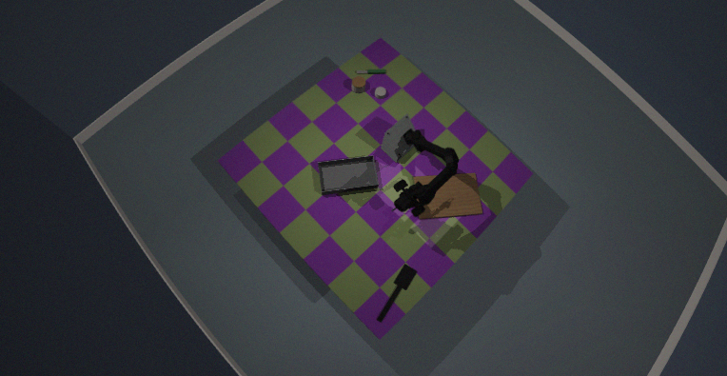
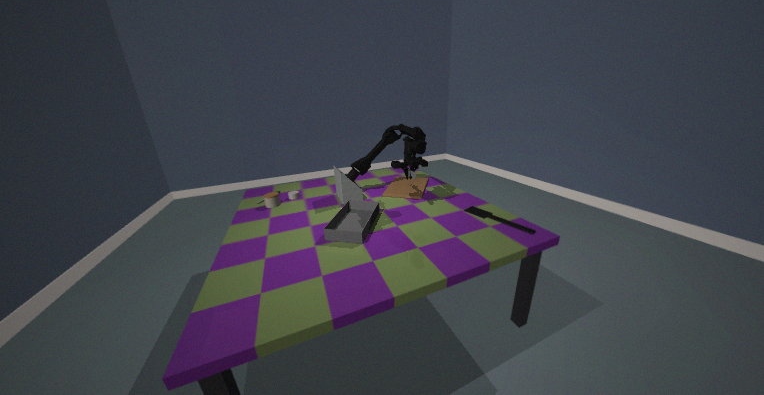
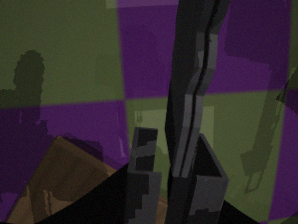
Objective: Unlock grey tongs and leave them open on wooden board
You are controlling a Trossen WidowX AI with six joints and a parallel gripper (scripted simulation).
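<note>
Black parallel-jaw gripper [image 1: 402, 196] clamped tight on the slim grey metal tongs [image 3: 196, 90], held up over the near-left corner of the brown wooden board [image 1: 460, 195]. Tongs nowhere near the grey rectangular roasting tin [image 1: 349, 174] now, tin sitting bare to the left. From the wrist view, tongs running long and narrow away from the fingers, arms pressed together, pointing toward the purple-and-green checkered table top [image 2: 299, 264]. Can't really tell from any view whether the lock is released, arms look closed either way.

Stuff that could go sideways from here, just guessing:

- Setting down while still locked. Tips need to be properly pointing down during the squeeze, and any tilt probably means no release, so shut tongs on the board = fail.
- Landing off the board. Hovering right at the board's edge, not its middle, so half on wood and half on checkered squares seems very possible.
- Slipping. Thin smooth thing, pinched near one end, long lever hanging out, easy to rotate in the grip on a quick move.
- Springing open on release and skidding off the wood.

Black flat spatula [image 1: 395, 291], tan round pot [image 1: 358, 84] and small white cup [image 1: 380, 91] all well apart, no worry there.
</note>
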